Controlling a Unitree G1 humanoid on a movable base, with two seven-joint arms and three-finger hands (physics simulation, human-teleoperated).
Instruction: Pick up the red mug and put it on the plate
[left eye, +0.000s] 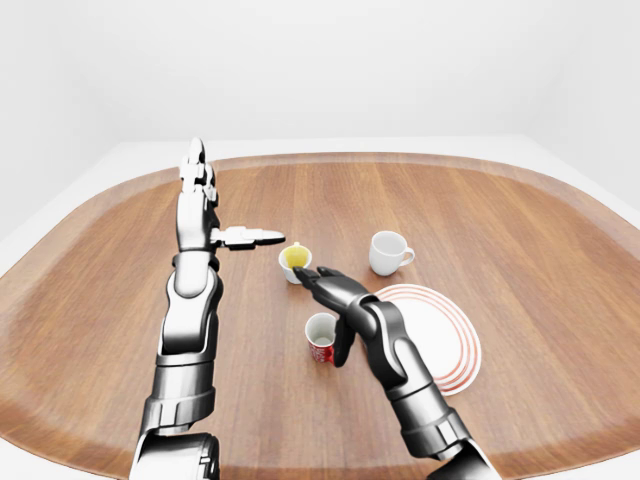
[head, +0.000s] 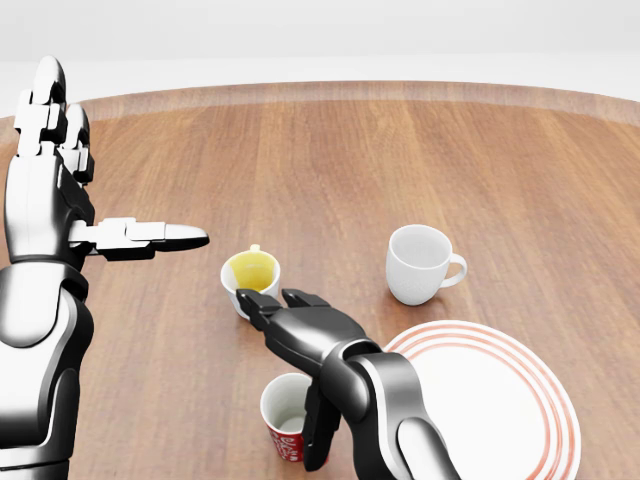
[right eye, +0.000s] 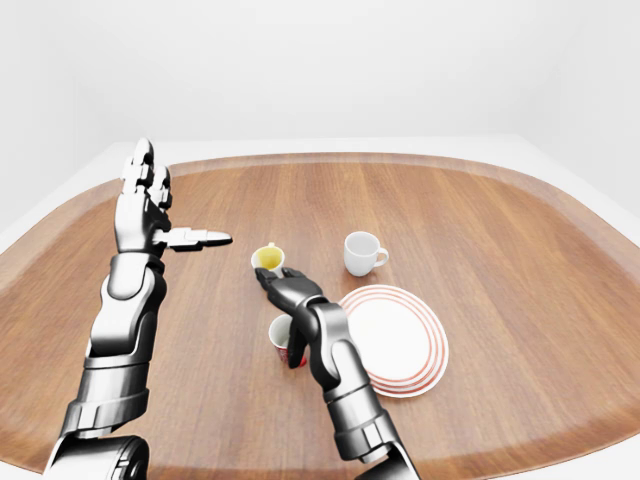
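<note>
The red mug (head: 284, 414), white inside, stands upright on the wooden table (head: 400, 150) near the bottom of the head view. My right hand (head: 284, 376) hovers over it, open. Its fingers (head: 262, 306) reach past the rim toward the yellow cup, and its thumb (head: 317, 432) hangs down the mug's right side, hiding the handle. The white plate (head: 500, 405) with red rings lies just right of the mug, partly behind my right forearm. My left hand (head: 115, 160) is raised at the left, open and flat, thumb pointing right, far from the mug.
A white cup with a yellow inside (head: 251, 279) stands just above my right fingers. A white mug (head: 420, 262) sits above the plate, handle to the right. The table's rounded far edge (left eye: 400, 160) shows in the left-eye view.
</note>
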